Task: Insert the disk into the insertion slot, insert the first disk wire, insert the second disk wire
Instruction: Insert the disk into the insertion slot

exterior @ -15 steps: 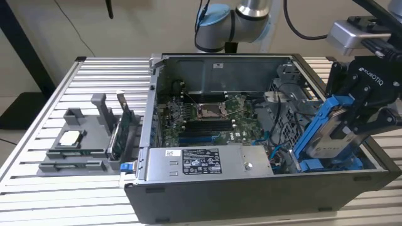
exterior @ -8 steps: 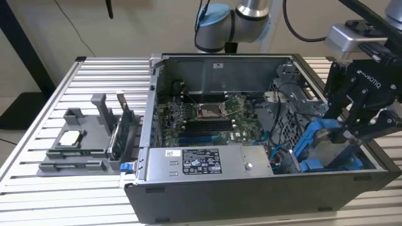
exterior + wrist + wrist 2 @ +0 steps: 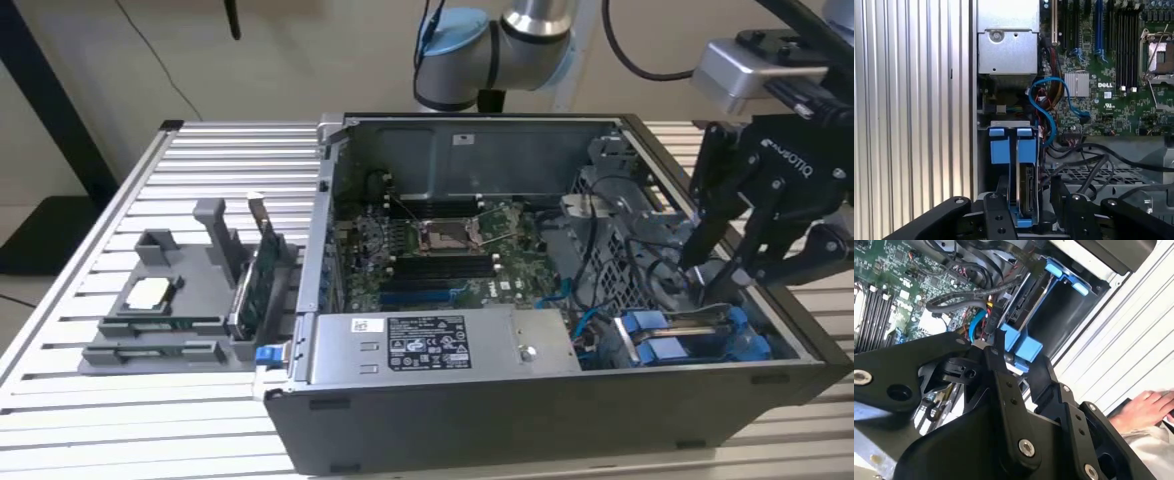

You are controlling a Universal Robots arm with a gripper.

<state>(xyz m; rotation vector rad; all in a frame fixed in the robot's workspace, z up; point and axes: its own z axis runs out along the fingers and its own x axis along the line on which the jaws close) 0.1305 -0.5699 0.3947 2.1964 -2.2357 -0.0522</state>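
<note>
The disk (image 3: 1029,187) stands on edge in its bright blue carrier (image 3: 1021,347), down inside the insertion slot (image 3: 1069,310) at the case's front corner, on the exterior view's right. My black gripper (image 3: 707,285) reaches into that corner from above. In both wrist views its fingers (image 3: 999,352) stand part open by the carrier's near end, and my gripper (image 3: 1029,205) is not holding the disk (image 3: 694,322). A blue wire (image 3: 1046,100) and black wires (image 3: 1089,160) lie loose beside the slot; where their ends sit is hidden.
The grey power-supply box (image 3: 427,345) fills the case's front, with the green motherboard (image 3: 441,250) behind it. A perforated cage wall (image 3: 1089,175) borders the slot. A grey parts rack (image 3: 174,300) stands on the slatted table on the exterior view's left. A person's hand (image 3: 1149,407) rests nearby.
</note>
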